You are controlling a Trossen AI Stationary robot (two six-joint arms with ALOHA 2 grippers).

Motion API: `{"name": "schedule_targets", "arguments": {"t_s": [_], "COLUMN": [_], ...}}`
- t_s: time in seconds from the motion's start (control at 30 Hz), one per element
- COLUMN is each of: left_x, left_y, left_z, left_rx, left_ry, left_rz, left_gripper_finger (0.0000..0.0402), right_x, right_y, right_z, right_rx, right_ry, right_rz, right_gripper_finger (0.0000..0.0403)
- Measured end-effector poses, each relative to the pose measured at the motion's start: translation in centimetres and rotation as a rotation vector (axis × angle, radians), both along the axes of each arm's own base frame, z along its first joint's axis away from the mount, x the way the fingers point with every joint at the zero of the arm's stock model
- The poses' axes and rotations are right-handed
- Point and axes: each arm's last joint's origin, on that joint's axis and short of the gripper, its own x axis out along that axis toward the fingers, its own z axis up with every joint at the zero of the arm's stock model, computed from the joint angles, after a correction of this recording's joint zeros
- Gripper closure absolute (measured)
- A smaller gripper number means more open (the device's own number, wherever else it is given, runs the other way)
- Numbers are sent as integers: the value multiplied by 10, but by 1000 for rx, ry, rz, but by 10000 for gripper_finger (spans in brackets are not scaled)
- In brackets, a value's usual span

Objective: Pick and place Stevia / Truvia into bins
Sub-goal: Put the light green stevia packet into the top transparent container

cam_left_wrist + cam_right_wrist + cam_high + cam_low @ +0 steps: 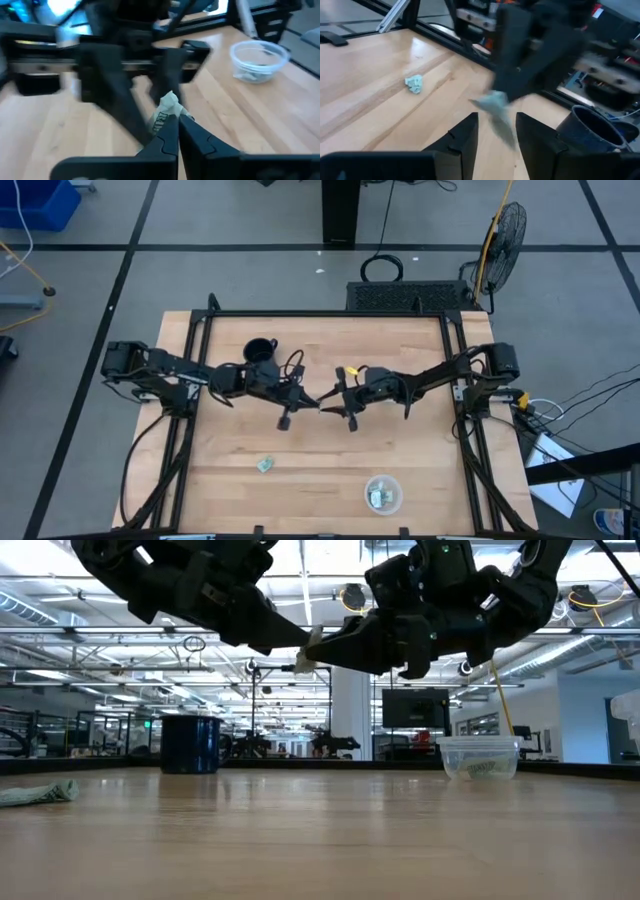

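My left gripper (177, 120) is shut on a crumpled pale green and white sachet (165, 111), high above the table's middle (320, 402). My right gripper (495, 131) is open and faces it from the right (337, 394). The held sachet (492, 102) shows just beyond the right fingertips, apart from them. A second crumpled sachet (264, 465) lies on the wood near the front left. It also shows in the low view (40, 792) and the right wrist view (414, 82). One clear cup (383, 493) stands at the front right and holds sachets (252, 75). My left gripper pinches one end of the sachet (161, 125) between its two fingertips. The rest of the sachet sticks out beyond the tips. The fingers come from the table's left, slanting a little down. The sachet (305, 658) is lifted clear, well above the table.
A black mug (260, 352) stands at the far left of the wood, behind my left arm; it also shows in the low view (190, 743). A black frame (330, 315) runs along the table's edges. The two arms meet tip to tip over the middle.
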Motion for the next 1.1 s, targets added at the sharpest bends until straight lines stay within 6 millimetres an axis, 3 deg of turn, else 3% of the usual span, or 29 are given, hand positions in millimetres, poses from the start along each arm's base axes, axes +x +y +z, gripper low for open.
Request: {"name": "schedule_targets", "arguments": {"t_s": [0.23, 0.43, 0.53, 0.73, 0.97, 1.1], "left_x": [0, 0, 0, 0, 0, 0], "left_y": [5, 6, 7, 8, 8, 9], "left_z": [1, 0, 0, 0, -1, -2], "left_rx": [2, 14, 23, 30, 40, 42], "left_ry": [-10, -4, 0, 1, 5, 25], "left_rz": [22, 53, 77, 97, 138, 171], "left_gripper_finger": [384, 396, 380, 342, 309, 295], "right_x": [-1, -1, -1, -1, -4, -11], "right_y": [2, 1, 1, 1, -7, -13], "right_z": [-3, -3, -3, -4, -16, -5], "right_rx": [-20, -26, -18, -8, -77, -160], "right_ry": [31, 30, 31, 46, 170, 192], "right_rz": [8, 4, -2, -11, -312, -564], "right_gripper_finger": [313, 369, 396, 400, 401, 401]}}
